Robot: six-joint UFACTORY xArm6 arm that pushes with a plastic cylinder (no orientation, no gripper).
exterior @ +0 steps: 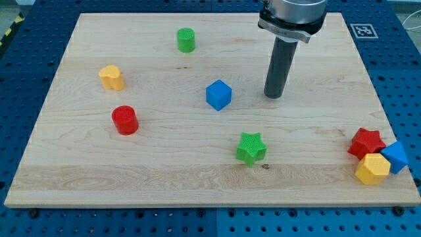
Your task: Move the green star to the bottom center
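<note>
The green star [250,148] lies on the wooden board [164,171], right of centre and toward the view's bottom. My tip [273,96] rests on the board above and slightly right of the star, well apart from it. The blue cube [218,95] sits to the tip's left, not touching it.
A green cylinder [186,40] is near the view's top. A yellow block [111,78] and a red cylinder [124,120] are at the left. A red star [366,143], a blue block [396,157] and a yellow hexagonal block [373,169] cluster at the bottom right corner.
</note>
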